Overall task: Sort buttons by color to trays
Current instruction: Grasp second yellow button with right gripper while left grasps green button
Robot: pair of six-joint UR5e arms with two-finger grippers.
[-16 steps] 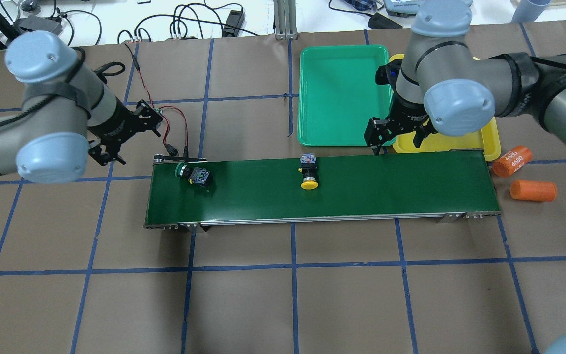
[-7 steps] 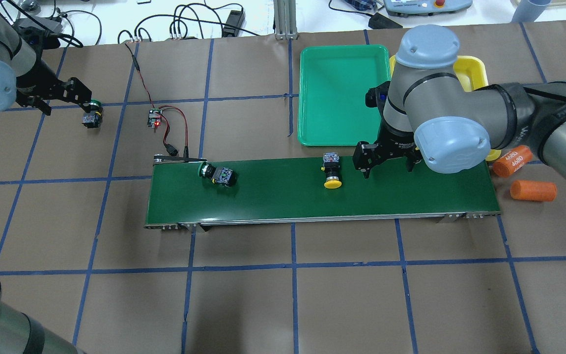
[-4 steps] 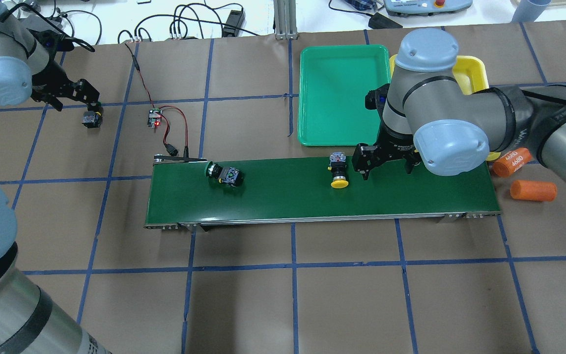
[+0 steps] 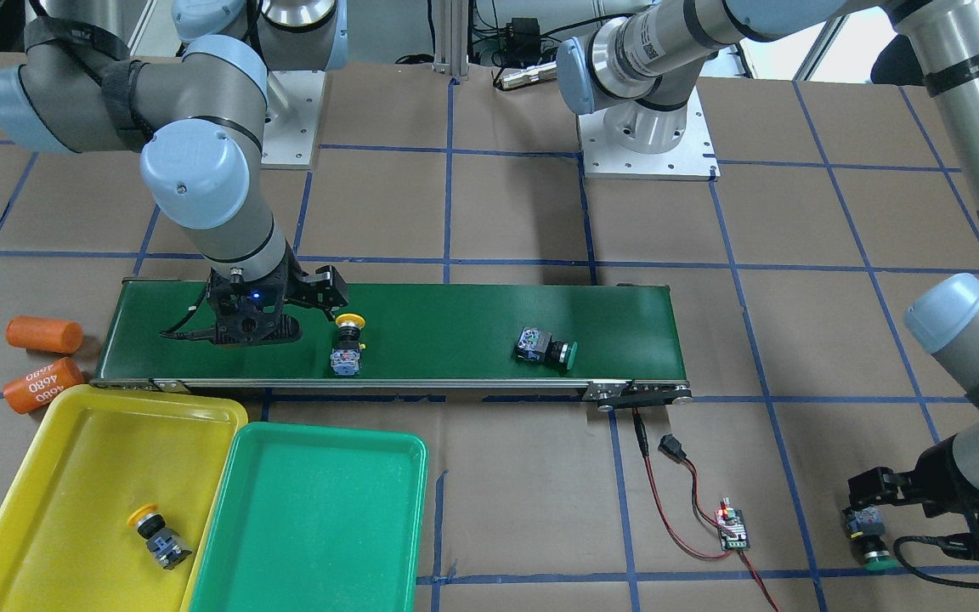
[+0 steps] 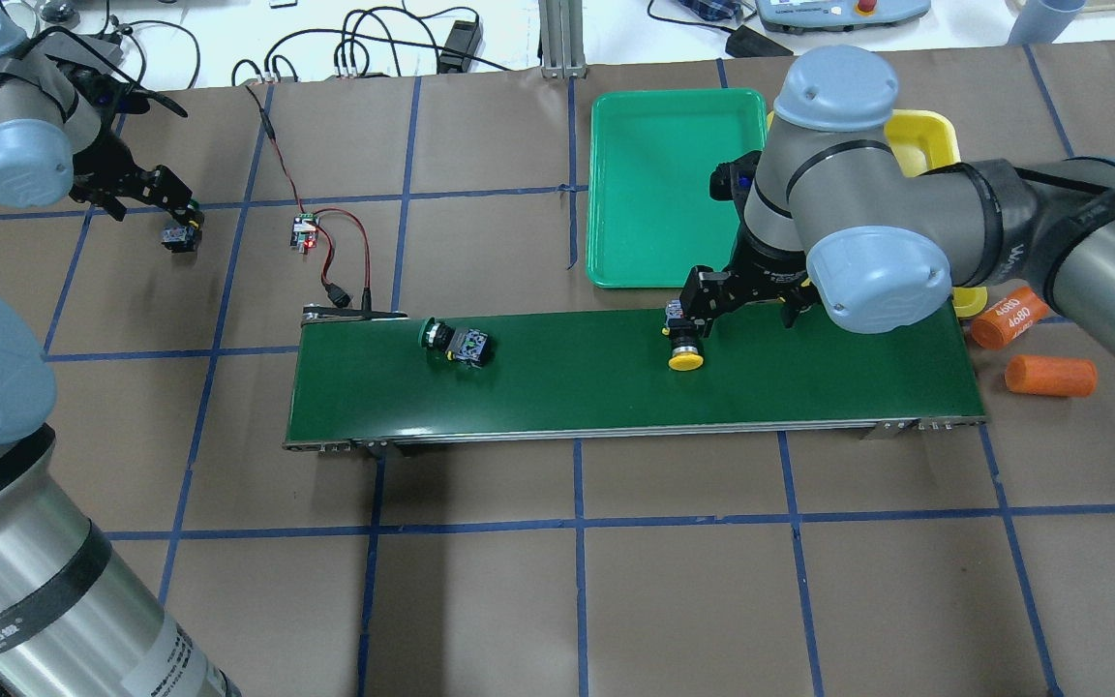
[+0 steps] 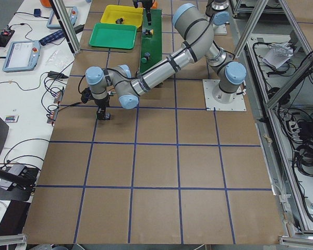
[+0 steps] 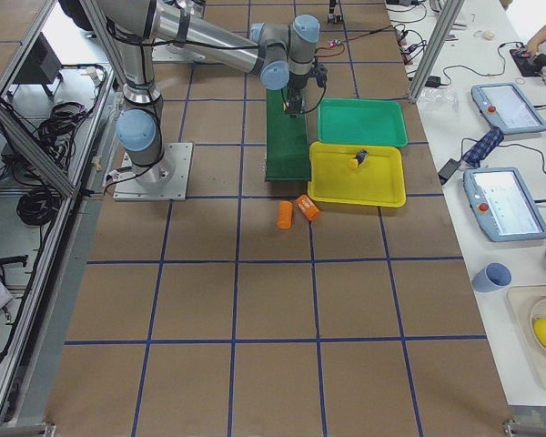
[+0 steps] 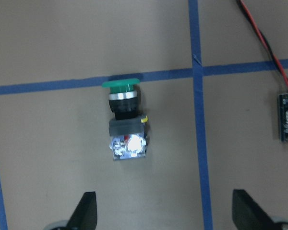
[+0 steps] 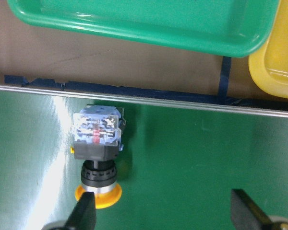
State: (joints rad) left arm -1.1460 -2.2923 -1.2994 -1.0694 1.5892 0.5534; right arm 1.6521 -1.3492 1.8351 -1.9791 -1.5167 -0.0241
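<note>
A yellow button (image 5: 685,347) (image 9: 97,143) lies on the belt, its cap toward the robot, just beside one finger of my open right gripper (image 5: 746,308) (image 9: 165,218). A green button (image 5: 456,342) lies further left on the belt. Another green button (image 5: 180,232) (image 8: 127,129) lies on the table at far left, just ahead of my open left gripper (image 5: 136,198) (image 8: 165,215). Behind the belt sit the green tray (image 5: 654,194), which holds nothing, and the yellow tray (image 4: 56,476), which holds a yellow button (image 4: 156,535).
The dark-green conveyor belt (image 5: 567,387) runs across mid-table. Two orange cylinders (image 5: 1008,315) (image 5: 1051,376) lie off its right end. A small circuit board (image 5: 303,232) with red wires sits near its left end. Cables and a teach pendant (image 5: 809,10) line the far edge.
Both belt buttons have travelled right. My right gripper came left until the yellow button sits at its finger. My left arm swung from the belt's left end to the far-left green button.
</note>
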